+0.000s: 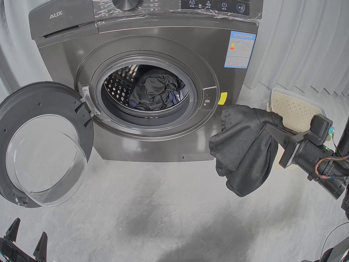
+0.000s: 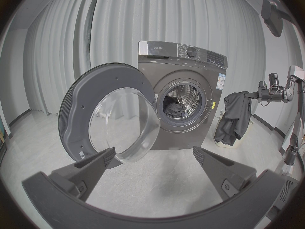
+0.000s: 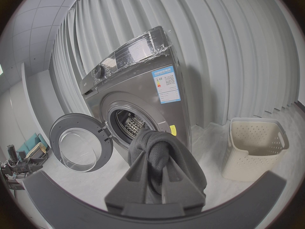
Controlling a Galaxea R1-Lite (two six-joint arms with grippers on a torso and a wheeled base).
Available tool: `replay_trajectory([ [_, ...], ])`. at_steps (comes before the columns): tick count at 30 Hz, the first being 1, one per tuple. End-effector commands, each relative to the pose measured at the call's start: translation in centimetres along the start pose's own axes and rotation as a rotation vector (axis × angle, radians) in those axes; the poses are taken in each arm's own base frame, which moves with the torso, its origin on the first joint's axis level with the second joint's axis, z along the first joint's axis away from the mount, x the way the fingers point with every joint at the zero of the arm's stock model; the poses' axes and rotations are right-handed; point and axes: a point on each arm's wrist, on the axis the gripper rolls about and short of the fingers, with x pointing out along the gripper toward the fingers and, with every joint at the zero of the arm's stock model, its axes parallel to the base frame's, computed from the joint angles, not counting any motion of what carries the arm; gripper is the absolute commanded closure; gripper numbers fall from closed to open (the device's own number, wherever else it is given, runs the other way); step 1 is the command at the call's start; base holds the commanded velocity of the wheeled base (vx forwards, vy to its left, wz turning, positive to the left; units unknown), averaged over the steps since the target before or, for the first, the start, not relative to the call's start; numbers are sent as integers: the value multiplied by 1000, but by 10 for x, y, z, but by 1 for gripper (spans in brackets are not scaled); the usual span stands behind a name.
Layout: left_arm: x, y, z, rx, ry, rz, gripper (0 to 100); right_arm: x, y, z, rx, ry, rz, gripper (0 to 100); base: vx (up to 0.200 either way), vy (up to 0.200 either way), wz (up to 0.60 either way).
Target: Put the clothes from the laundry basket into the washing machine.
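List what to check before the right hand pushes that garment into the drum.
1. Door fully open: ok.
2. Drum has room over the clothes inside: ok.
3. Right hand shut on garment: ok.
4. Garment lined up with the drum: not ok, it hangs off to the drum's right, by the basket.
5. Left hand out of the way: ok, open, low down by the door.
6. Basket emptied: cannot tell, its bottom is hidden.

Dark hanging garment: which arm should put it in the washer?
Right. The right tool grips the dark grey cloth garment beside the open grey washing machine; the left tool is low, empty.
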Motion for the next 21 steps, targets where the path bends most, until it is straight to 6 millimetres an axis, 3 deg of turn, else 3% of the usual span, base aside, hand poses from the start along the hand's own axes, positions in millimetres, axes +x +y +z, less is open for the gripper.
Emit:
replay_trajectory([
  [1,0,0,-5,0,7,0,0,0,0,0,0,1,0,100,0,0,0],
  [10,0,0,-5,0,7,0,0,0,0,0,0,1,2,100,0,0,0],
  [19,0,0,-5,3,7,0,0,1,3,-2,1,9,15,100,0,200,0],
  [21,0,0,-5,4,5,2,0,1,8,-3,2,15,37,100,0,0,0],
])
